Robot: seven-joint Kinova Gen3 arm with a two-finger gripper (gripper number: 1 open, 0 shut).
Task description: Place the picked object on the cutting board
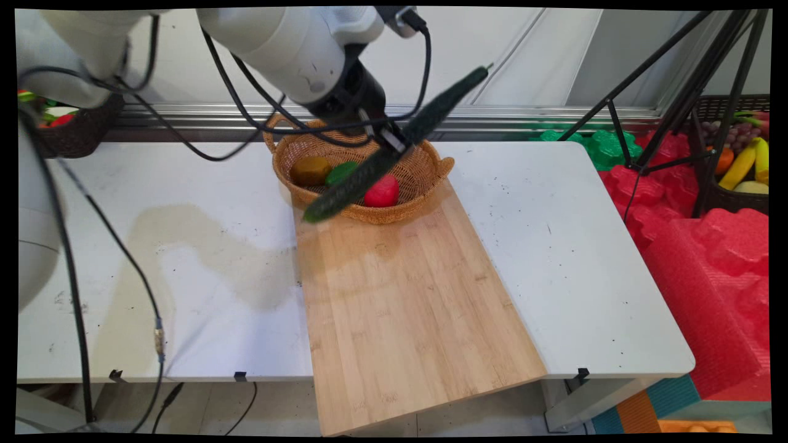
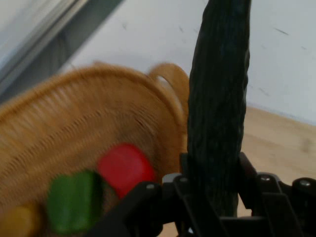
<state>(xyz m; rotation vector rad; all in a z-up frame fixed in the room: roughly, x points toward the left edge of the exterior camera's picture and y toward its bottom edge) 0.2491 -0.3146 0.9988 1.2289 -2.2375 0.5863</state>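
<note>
Up above the far end of the table (image 1: 154,258), the black gripper (image 1: 394,143) has its fingers clenched around a long dark green cucumber (image 1: 394,147), gripping it near the middle. The cucumber is in the air and slanted: in the main view its lower end hangs in front of the near rim of the wicker basket (image 1: 425,178), while its upper, stemmed end points up and to the right, toward the wall. In the hand view the cucumber (image 2: 217,98) rises straight up from between the fingers (image 2: 247,173), which press against its sides.

The basket is round, with two small loop handles, and sits on the far end of a pale wooden cutting board (image 1: 406,307). The board runs down the middle of the table and overhangs the near edge. Inside the basket lie three things: a brownish-yellow fruit (image 1: 310,170) on the left, something green (image 1: 340,173) just beside it, and a red piece (image 1: 381,191) to the right, near the front rim. The cucumber crosses in front of the green one, so I cannot tell its shape.

Black cables (image 1: 111,246) droop from the arm across the left side of the table. At the far left corner stands a dark basket (image 1: 80,132) with bits of red and green in it. Off the right side, red foam blocks (image 1: 708,264) are piled on the floor, with a tripod (image 1: 677,80) standing above them and a dark crate (image 1: 735,154) of bananas and other fruit behind.
</note>
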